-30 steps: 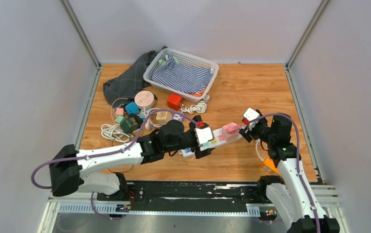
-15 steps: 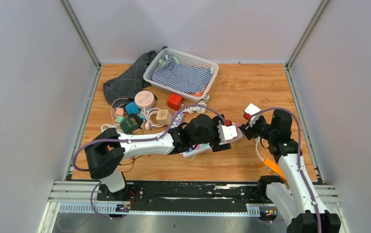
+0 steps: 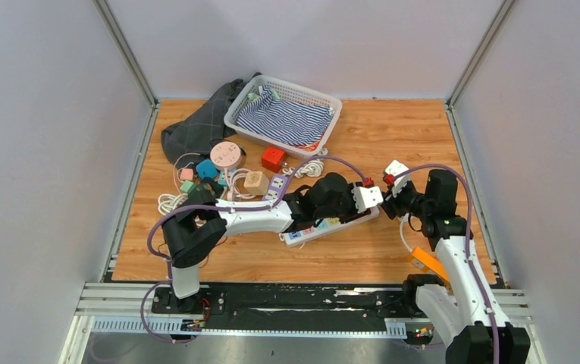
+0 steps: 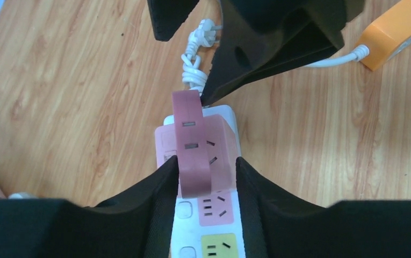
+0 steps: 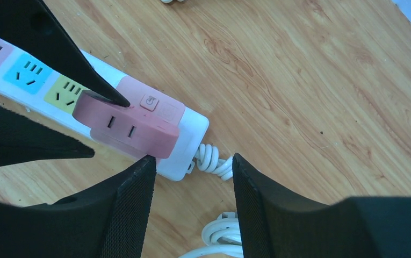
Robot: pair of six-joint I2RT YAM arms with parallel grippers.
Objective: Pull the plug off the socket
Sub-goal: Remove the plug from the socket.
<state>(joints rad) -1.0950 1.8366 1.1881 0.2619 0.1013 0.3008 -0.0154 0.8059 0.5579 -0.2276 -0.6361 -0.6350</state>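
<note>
left gripper (image 4: 207, 167): closing around plug (image 4: 191, 145), one finger on each side
right gripper (image 5: 192, 160): spread, at cord end of power strip (image 5: 189, 131)
plug: pink, seated in end socket of power strip

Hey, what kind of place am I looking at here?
Probably a robot lab test cell: a wooden tabletop boxed in by plain grey panels, with a power strip and basket as practice props.

Left end effector (image 3: 368, 203) hovered over the power strip's (image 3: 318, 227) far end on the tabletop (image 3: 393, 144), right end effector (image 3: 390, 191) just beside it.
</note>
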